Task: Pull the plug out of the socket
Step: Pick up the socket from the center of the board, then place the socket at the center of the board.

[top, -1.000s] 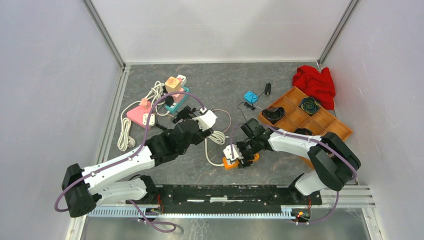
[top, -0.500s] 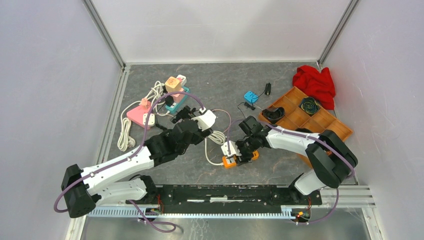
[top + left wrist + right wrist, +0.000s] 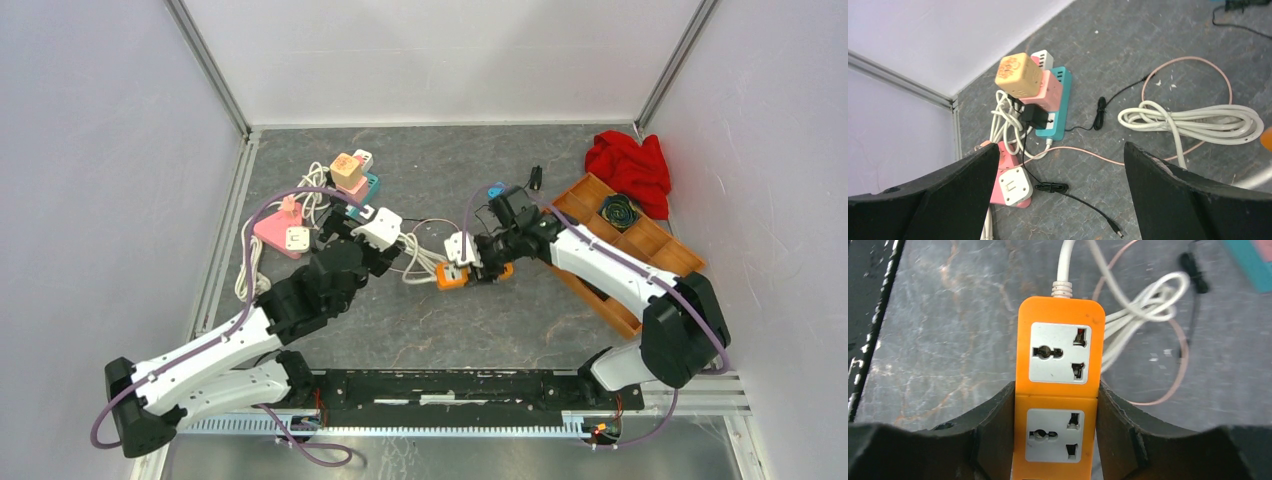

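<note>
- Clamping the orange plastic power strip [image 3: 1060,322] by its long sides: right tool [image 3: 1055,412], near the middle of the grey worktop [image 3: 450,170].
- Left tool [image 3: 1060,150]: jaws wide apart, holding nothing, above the teal power strip [image 3: 1058,112] bearing a black plug [image 3: 1034,116].

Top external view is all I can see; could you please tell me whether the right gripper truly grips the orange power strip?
Observer: Yes. In the right wrist view the right gripper has a finger pressed on each long side of the orange power strip.
Operator: Thank you. Is anything plugged into it?
Observer: The two sockets that show there are both empty.
Operator: And the left gripper?
Observer: The left gripper is wide open and holds nothing; its camera shows a black adapter seated on the teal strip.
</note>
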Action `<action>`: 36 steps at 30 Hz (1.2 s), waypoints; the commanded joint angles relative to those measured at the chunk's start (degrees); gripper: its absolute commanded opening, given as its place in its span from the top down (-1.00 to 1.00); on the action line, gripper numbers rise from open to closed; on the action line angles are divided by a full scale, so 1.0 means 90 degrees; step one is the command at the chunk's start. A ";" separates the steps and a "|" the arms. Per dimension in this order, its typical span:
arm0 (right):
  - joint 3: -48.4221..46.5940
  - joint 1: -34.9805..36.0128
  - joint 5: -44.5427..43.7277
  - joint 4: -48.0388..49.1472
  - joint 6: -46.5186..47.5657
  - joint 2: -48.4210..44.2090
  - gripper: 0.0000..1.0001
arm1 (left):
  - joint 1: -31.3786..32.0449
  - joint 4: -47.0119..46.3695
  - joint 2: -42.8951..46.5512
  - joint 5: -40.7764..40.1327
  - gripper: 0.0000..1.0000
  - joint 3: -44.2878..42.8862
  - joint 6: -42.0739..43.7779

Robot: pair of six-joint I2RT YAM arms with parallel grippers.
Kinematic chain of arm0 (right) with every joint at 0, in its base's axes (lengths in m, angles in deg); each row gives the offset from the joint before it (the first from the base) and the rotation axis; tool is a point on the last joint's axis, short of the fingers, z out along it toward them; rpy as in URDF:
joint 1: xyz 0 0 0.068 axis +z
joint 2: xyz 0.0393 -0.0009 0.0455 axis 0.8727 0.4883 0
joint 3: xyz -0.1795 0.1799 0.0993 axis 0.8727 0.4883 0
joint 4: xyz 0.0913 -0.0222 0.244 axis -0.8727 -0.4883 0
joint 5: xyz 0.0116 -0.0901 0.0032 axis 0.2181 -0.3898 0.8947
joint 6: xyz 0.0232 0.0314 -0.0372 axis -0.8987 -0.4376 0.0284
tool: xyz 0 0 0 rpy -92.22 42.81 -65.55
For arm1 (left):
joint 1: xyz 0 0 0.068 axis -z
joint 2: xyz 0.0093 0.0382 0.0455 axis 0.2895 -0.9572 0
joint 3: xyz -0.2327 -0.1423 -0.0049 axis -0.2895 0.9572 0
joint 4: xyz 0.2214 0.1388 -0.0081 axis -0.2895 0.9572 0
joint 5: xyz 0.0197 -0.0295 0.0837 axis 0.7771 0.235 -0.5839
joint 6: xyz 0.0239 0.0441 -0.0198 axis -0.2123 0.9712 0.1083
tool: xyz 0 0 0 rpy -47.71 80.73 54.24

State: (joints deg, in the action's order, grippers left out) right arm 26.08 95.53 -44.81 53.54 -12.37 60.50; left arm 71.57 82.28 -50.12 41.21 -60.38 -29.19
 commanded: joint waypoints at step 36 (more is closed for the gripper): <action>-0.5656 -0.1952 -0.2509 0.2258 -0.2434 0.2593 1.00 | -0.0067 -0.0500 0.0437 0.0295 -0.99 0.0046 -0.0005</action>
State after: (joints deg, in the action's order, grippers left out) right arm -21.05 79.75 -65.58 65.56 -33.38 82.31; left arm 71.17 79.79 -45.79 42.47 -59.64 -29.22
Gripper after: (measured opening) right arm 0.567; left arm 0.994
